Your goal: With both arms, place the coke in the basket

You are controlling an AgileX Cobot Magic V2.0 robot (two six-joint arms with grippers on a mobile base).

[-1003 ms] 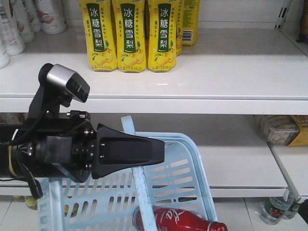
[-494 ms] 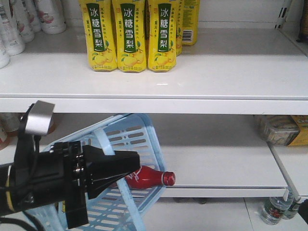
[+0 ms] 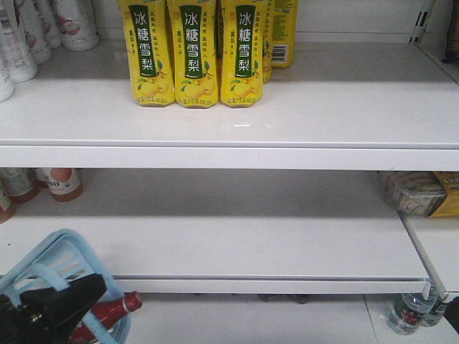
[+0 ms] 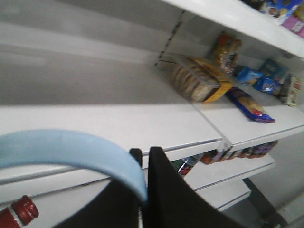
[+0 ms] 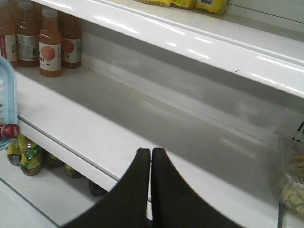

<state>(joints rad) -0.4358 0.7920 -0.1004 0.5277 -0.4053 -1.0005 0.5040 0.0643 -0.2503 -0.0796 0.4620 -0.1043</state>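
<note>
Left wrist: left gripper (image 4: 145,156) clamps basket (image 3: 50,251) handle (image 4: 71,152), right wrist: right gripper (image 5: 150,154) closed, empty

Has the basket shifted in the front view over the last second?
Yes. The basket has swung down and left: it was below the yellow cartons earlier, and now only its corner shows at the lower left, in front of the lower shelf's front edge.

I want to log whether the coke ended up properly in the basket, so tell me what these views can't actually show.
- Basket: front view's bottom-left corner cuts it off and the left gripper covers it, so its floor is unseen.
- Coke bottle: only neck and cap show; its body is hidden, its resting spot unclear.
- Basket handle: left wrist view shows one arc, blurred.
- Right gripper: shut, holding nothing.
</note>
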